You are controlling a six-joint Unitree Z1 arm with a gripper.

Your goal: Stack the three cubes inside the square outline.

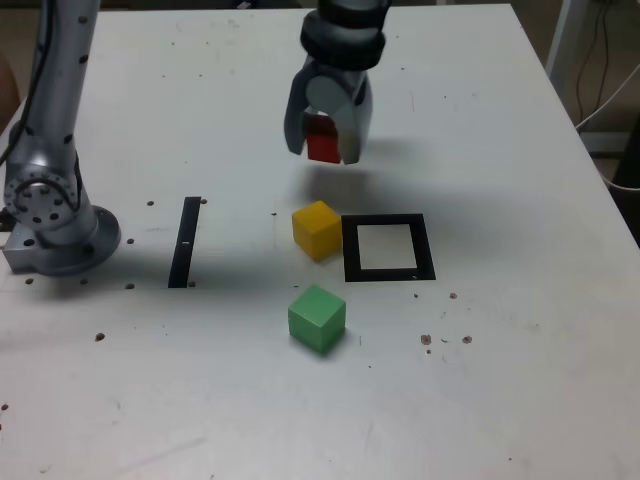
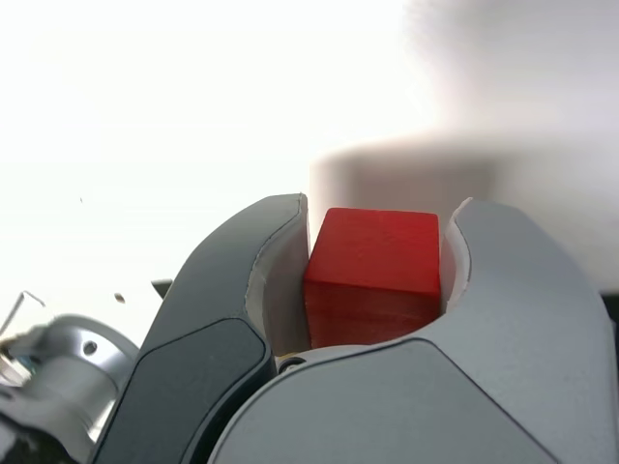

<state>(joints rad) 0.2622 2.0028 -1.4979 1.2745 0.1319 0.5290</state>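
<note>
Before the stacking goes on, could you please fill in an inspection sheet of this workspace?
Surface: white table, small dark specks and chips
Red cube: between the end effector's jaws, raised off the table
Yellow cube: on the table, beside the outline's left edge in the exterior view
Green cube: on the table, nearer the exterior camera
Square outline: flat, nothing inside
Clutter: nothing seen
End effector: shut on the red cube
Cables: thin ones off the table, exterior view's right
Surroundings: dim floor
</note>
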